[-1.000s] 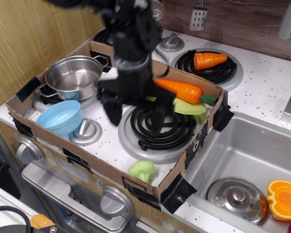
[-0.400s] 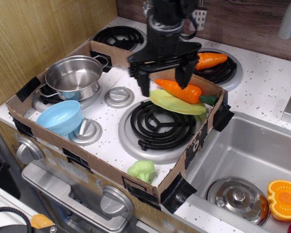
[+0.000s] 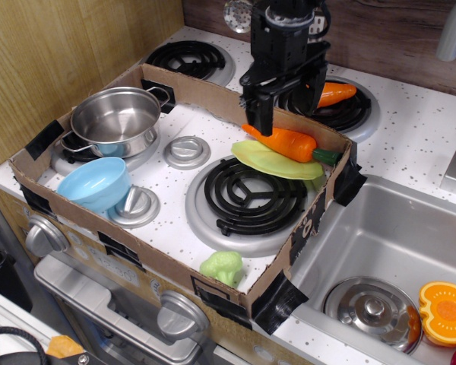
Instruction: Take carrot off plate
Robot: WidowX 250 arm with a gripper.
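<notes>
- Two fingers are spread wide on the gripper, hanging right over the carrot, nothing pinched yet. The left one points down at the tapered tip, the other sits back near the thick end, partly hidden behind the arm body so I can't see its tip clearly.
- Carrot lies on the plate, which looks tilted and propped at the back right of the box, against the cardboard wall. Green stem pokes out toward that wall.
- For doing this step well, I'd say: come straight down so the fingers straddle the fat middle of the carrot, not the skinny tip. It's smooth tapered plastic, so a pinch near the tip will probably squirt it out.
- Fingers look lined up more along the carrot than across it, hard to be sure from this angle. If so, a bit of wrist twist before dropping would help.
- Don't push down hard. The plate seems loosely balanced partly over the burner, so pressure on one edge could flip it or slide it.
- Watch the cardboard wall just behind, not much room there for the back finger.
- Lift straight up once closed, then clear the plate before setting down.
- There's a second stubby carrot on the back burner outside the box, ignore that one. Pot, bowl and broccoli are well out of the way.
</notes>
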